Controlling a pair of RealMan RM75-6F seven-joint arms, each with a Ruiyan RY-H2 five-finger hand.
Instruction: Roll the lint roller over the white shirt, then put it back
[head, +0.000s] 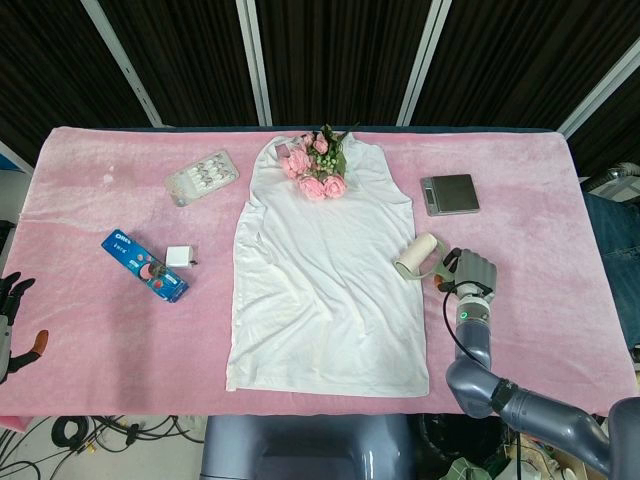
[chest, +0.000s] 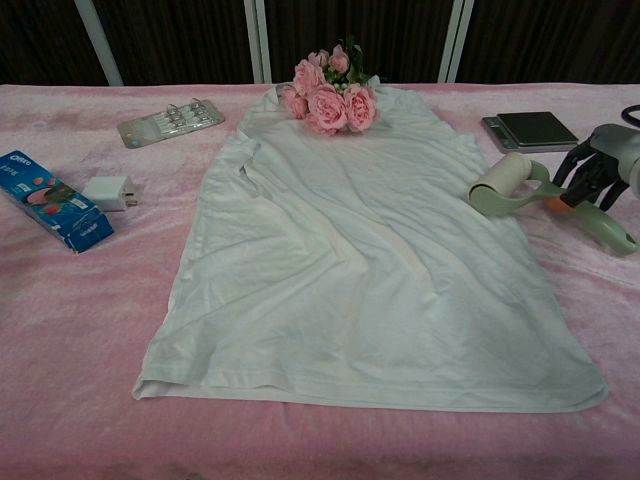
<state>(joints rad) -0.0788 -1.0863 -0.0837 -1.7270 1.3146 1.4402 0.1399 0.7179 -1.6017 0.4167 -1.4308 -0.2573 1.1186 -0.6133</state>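
Observation:
The white shirt (head: 325, 270) lies flat across the middle of the pink tablecloth (head: 90, 180), also seen in the chest view as the shirt (chest: 370, 270). The lint roller (head: 422, 256) lies on the cloth at the shirt's right edge, its white roll toward the shirt. In the chest view the lint roller (chest: 512, 187) has a pale green handle running to the lower right. My right hand (head: 470, 272) (chest: 598, 165) hovers over that handle with fingers spread and tips at it, not wrapped around it. My left hand (head: 14, 318) hangs off the table's left edge, fingers apart, holding nothing.
A bunch of pink roses (head: 320, 165) lies on the shirt's collar. A grey scale (head: 449, 193) sits behind the roller. Left of the shirt are a blister pack (head: 201, 177), a white charger (head: 180, 257) and a blue biscuit box (head: 145, 266).

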